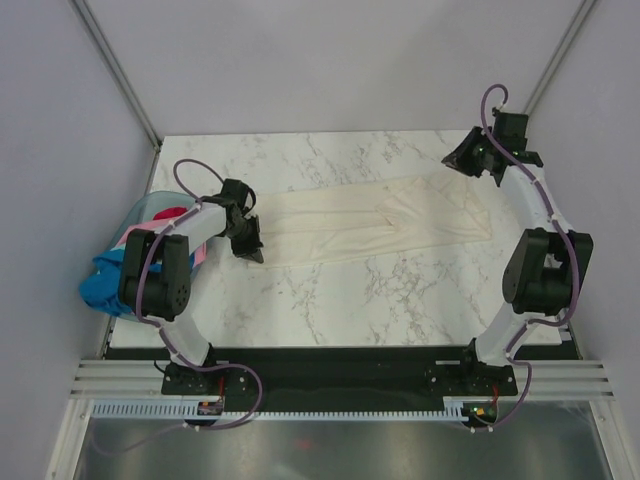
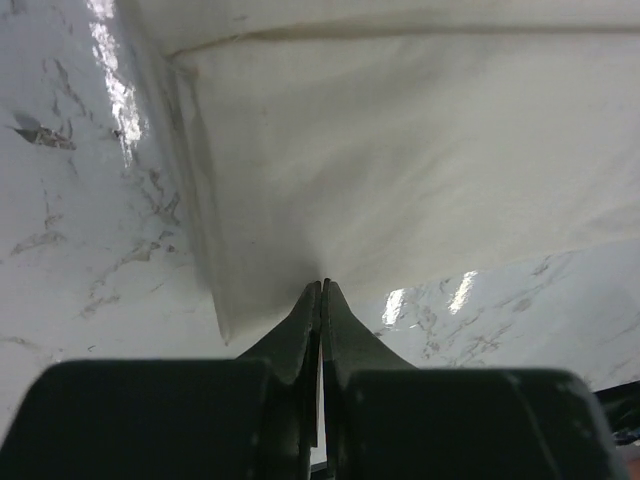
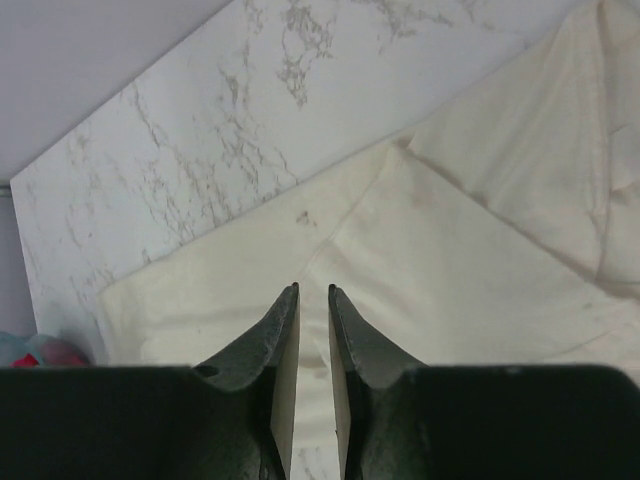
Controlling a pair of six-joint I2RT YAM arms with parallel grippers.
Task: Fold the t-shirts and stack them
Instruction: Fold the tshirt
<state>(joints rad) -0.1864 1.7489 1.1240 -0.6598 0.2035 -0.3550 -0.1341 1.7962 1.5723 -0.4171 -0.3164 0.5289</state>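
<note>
T-shirt (image 1: 370,225), the cream-white one, spread flat across middle of desk (image 1: 350,300), long axis running from left to right. Left claw (image 1: 252,250) at its left end, pressed fully closed on the cloth edge there. Right claw (image 1: 465,160) raised near the right end, parted only a little, gripping nothing, cloth lying below and in front of it. Probably next: to lower this claw onto that end, then to fold across.
</note>
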